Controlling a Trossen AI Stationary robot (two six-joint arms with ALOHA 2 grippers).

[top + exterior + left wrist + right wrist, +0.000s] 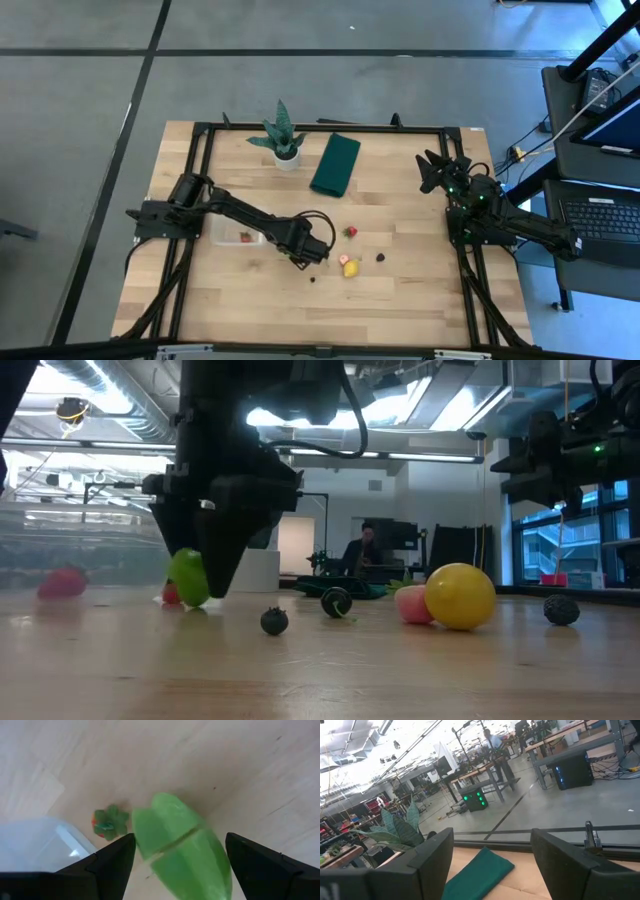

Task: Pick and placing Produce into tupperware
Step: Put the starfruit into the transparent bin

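Smooth, rounded green piece (182, 847) fills the left wrist view, sitting between our left gripper's (318, 250) two dark fingers (107, 865). We read the fingers as still open around it; in the low view the piece (189, 578) sits at the fingertips, on the wood. Its long axis runs slantwise across the gap between the fingers.

Outward from the fingers: a strawberry (108, 821) lies on the worktop (400, 300) just beside the green piece, and the clear tupperware's (228, 236) rounded corner shows near it. From above, the tupperware sits under the left forearm, back toward that arm's base, with one red piece (246, 237) already inside. We judge the coming move to be a closing of the fingers, a lift and a pull back toward the base; the near wall is the edge to clear.

Loose produce lies on the far side of the gripper from the tupperware: a red piece (351, 232), a yellow piece (351, 268) touching a pink one (344, 260), a dark berry (380, 257), and a smaller dark one (312, 279). Open wood surrounds them.

Right gripper (436, 172) waits raised at the far right of the worktop, fingers spread apart, facing the green cloth (335, 164) and potted plant (282, 137). Left arm is plainly nearer everything.
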